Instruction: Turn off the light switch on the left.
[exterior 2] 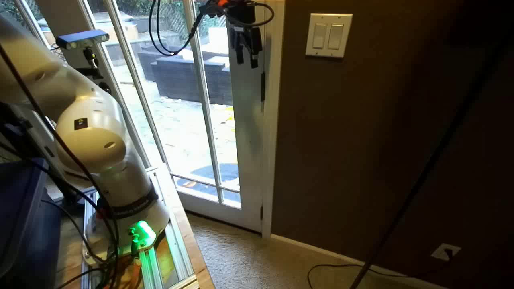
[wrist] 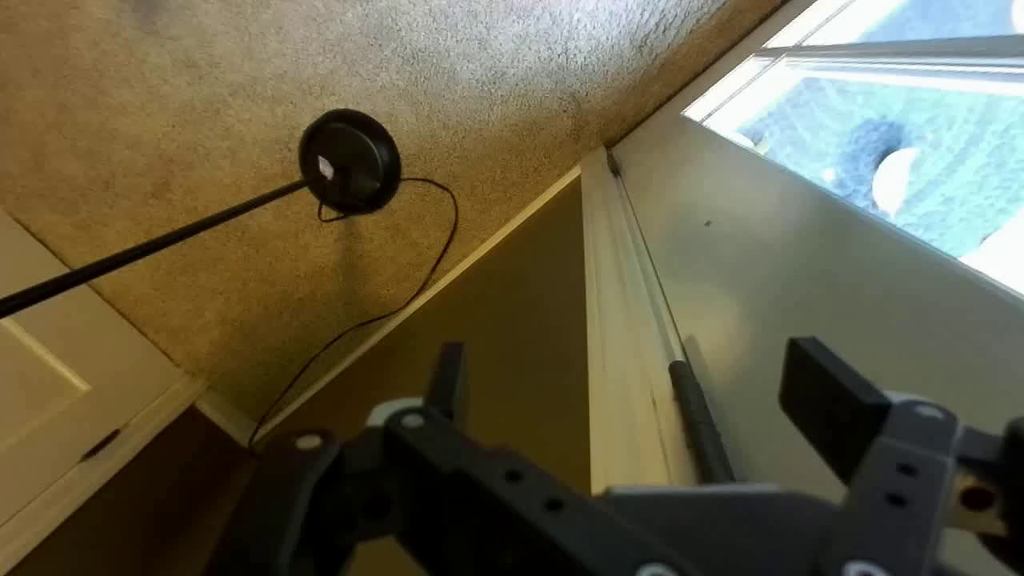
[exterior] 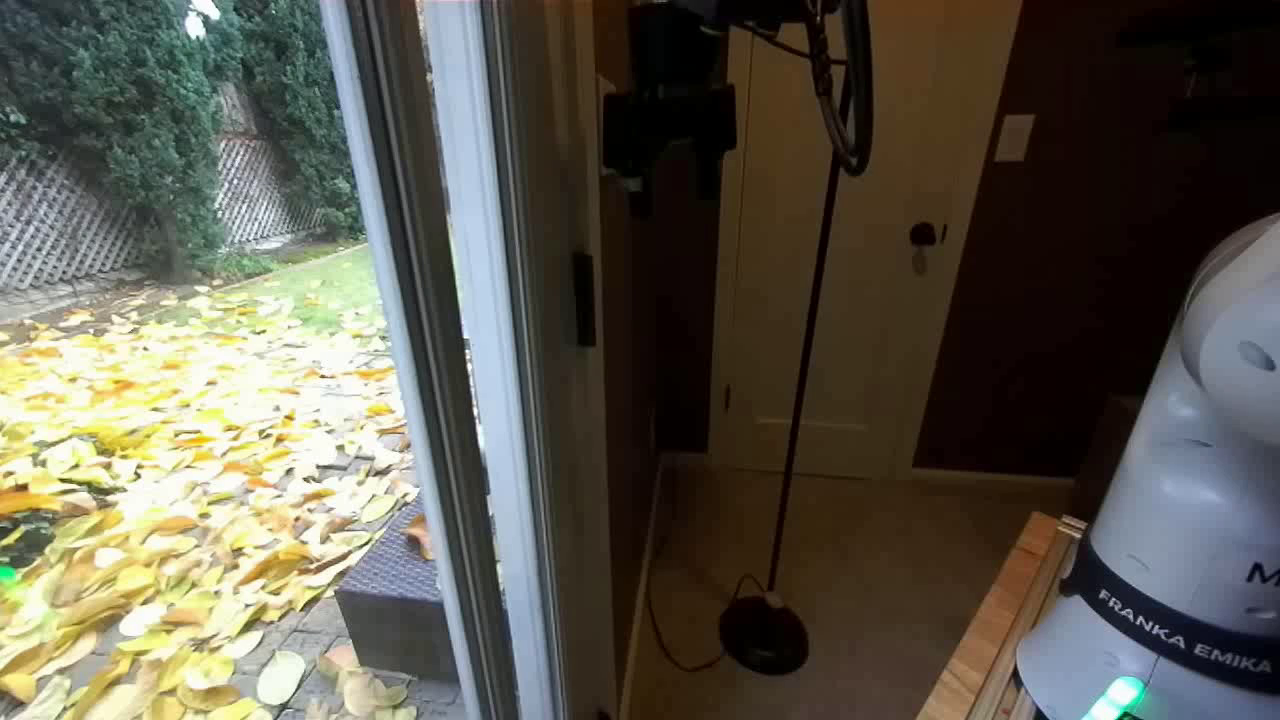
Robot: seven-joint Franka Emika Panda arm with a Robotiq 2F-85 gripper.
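Two fingers spread wide, nothing between them. Hand hangs before the glass door, apart from the double switch plate on the brown wall. Target is presumably its left switch. Press looks not yet made; lining up and pushing remain. Switch tilt too fine to read, so on or off: can't tell. Plate not in the wrist view; arm partly cut off in both exterior views.
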